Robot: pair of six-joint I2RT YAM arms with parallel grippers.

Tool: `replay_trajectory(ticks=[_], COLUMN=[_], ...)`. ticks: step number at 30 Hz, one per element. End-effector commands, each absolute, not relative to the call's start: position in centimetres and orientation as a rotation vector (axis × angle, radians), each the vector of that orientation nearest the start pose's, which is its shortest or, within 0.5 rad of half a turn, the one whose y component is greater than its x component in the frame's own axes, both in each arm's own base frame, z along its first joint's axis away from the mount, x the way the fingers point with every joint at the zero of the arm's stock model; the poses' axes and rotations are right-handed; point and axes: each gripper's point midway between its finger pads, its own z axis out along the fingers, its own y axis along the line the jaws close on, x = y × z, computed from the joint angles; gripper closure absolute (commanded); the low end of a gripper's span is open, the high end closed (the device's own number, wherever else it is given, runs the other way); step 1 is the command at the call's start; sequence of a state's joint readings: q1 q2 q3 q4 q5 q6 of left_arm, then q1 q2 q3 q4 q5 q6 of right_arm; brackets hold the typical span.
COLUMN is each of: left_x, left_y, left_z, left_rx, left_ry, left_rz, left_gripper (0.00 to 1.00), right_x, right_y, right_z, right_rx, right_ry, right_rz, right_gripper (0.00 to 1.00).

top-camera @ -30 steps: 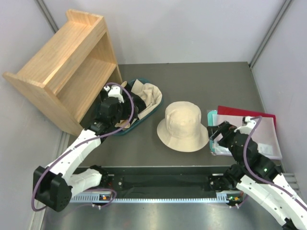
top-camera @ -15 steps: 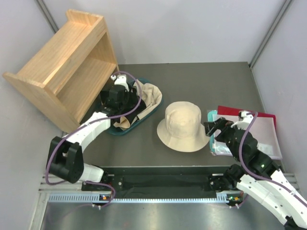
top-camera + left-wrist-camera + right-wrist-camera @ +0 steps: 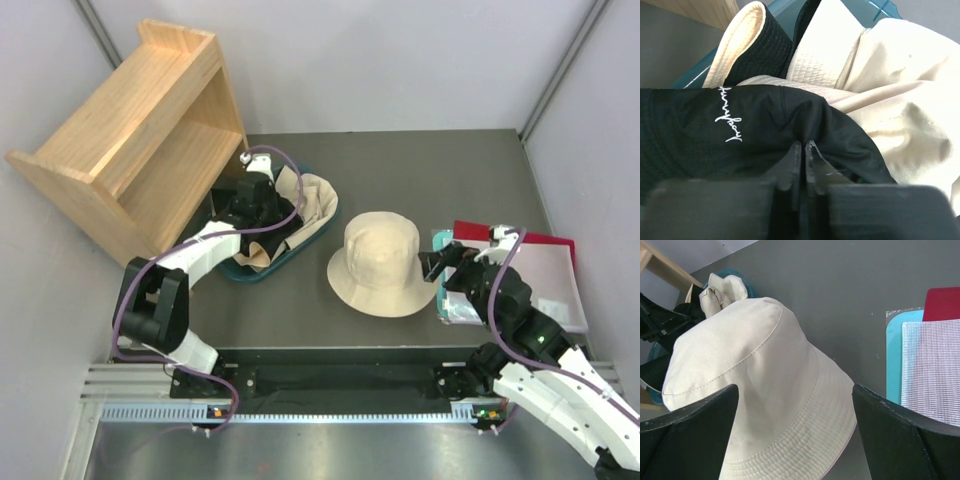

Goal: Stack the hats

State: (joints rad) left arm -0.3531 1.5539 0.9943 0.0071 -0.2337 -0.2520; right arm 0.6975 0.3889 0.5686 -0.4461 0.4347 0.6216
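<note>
Jaws on your left gripper (image 3: 803,145) pinch the black hat (image 3: 740,145) in the teal tub (image 3: 250,274). Your right gripper (image 3: 795,392) stands spread wide beside the beige hat (image 3: 382,265) on the table (image 3: 420,170).

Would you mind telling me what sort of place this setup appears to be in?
Probably a robotics lab test cell: a grey table boxed in by plain white panels, two robot arms bolted to a rail, and a teal tub of bucket hats.
</note>
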Motion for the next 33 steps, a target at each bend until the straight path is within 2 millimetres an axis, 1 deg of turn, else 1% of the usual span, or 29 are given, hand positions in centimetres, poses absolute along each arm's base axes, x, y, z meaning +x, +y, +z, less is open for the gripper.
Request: replay_trajectory(ticks=[1,2,4,5,6,7,8,10,11,12,13,14,15,16,17,18,19,20,21,22,23,24,25,26,27,28,30,31,33], left_x=[43.8,43.6,43.2,42.8,42.4,42.0,41.4,40.5,39.5,39.1,38.3,37.4,36.9,36.3,35.3,34.9,34.4,33.5,32.9,32.4,31.6,31.1,30.5,29.8,29.3,28.7,27.5,27.0,26.1], left_y=[-12.9,-12.9,-13.2,-13.2,-13.2,-13.7,-13.7,-14.0,-14.3,-14.4,-14.4,-14.7,-14.6,-14.9,-14.7,-14.8,-14.8,-14.7,-15.2,-15.3,-15.4,-15.5,-15.9,-16.0,-16.1,-16.5,-16.7,-16.9,-16.9], left_z=[16.1,17.0,18.1,19.8,20.6,21.5,23.6,25.5,27.4,28.3,28.5,29.9,30.9,31.5,32.4,33.1,33.5,33.9,34.6,34.8,35.6,35.7,36.0,36.7,36.9,37.3,38.1,38.4,39.3], left_rx=[-0.023,-0.022,-0.016,-0.015,-0.015,-0.001,-0.001,0.009,0.025,0.026,0.030,0.047,0.049,0.071,0.076,0.085,0.092,0.108,0.137,0.153,0.162,0.173,0.194,0.202,0.212,0.238,0.257,0.276,0.293], left_ry=[2.031,2.020,2.010,1.973,1.956,1.939,1.892,1.848,1.805,1.791,1.801,1.773,1.755,1.747,1.735,1.723,1.719,1.717,1.707,1.705,1.685,1.682,1.675,1.655,1.650,1.641,1.621,1.612,1.586], left_rz=[-0.149,-0.157,-0.184,-0.206,-0.221,-0.259,-0.290,-0.336,-0.384,-0.404,-0.417,-0.454,-0.463,-0.493,-0.501,-0.514,-0.525,-0.532,-0.563,-0.575,-0.597,-0.612,-0.644,-0.666,-0.681,-0.712,-0.747,-0.765,-0.783], left_gripper=[1.00,1.00,1.00,1.00,1.00,1.00,1.00,1.00,1.00,1.00,1.00,1.00,1.00,1.00,1.00,1.00,1.00,1.00,1.00,1.00,1.00,1.00,1.00,1.00,1.00,1.00,1.00,1.00,1.00], right_x=[21.6,21.6,21.7,21.7,21.8,21.9,21.9,22.3,22.3,22.4,22.9,22.8,22.9,23.4,23.1,23.0,23.2,22.8,22.7,22.7,22.3,22.2,22.1,22.1,22.1,21.8,21.3,21.2,20.8], right_y=[10.9,10.7,10.3,9.8,9.8,9.8,9.7,10.3,10.8,11.3,12.2,13.4,14.3,15.6,17.1,18.0,19.3,20.4,21.1,22.3,23.2,23.9,25.3,25.9,26.6,28.0,29.3,30.4,31.4], right_z=[25.2,26.0,26.9,28.2,29.1,29.8,31.0,32.6,33.8,34.5,34.5,36.0,36.3,36.2,37.5,37.8,37.8,38.8,38.8,38.9,39.4,40.0,39.6,39.8,39.9,39.3,39.3,39.2,39.3], right_rx=[0.212,0.212,0.209,0.203,0.198,0.187,0.160,0.130,0.090,0.073,0.041,-0.008,-0.036,-0.069,-0.118,-0.147,-0.177,-0.211,-0.229,-0.254,-0.285,-0.295,-0.321,-0.327,-0.329,-0.374,-0.413,-0.431,-0.462], right_ry=[1.753,1.733,1.715,1.685,1.661,1.644,1.616,1.580,1.559,1.547,1.560,1.525,1.522,1.536,1.499,1.491,1.494,1.457,1.457,1.454,1.441,1.418,1.431,1.424,1.416,1.432,1.426,1.419,1.408], right_rz=[0.537,0.532,0.512,0.495,0.495,0.491,0.482,0.493,0.508,0.523,0.530,0.583,0.612,0.634,0.707,0.743,0.773,0.829,0.850,0.881,0.915,0.941,0.967,0.981,0.998,1.029,1.071,1.090,1.122], right_gripper=[0.05,0.05,0.05,0.05,0.05,0.05,0.05,0.05,0.05,0.05,0.06,0.06,0.06,0.07,0.07,0.07,0.07,0.07,0.07,0.07,0.07,0.07,0.07,0.07,0.08,0.08,0.09,0.10,0.11])
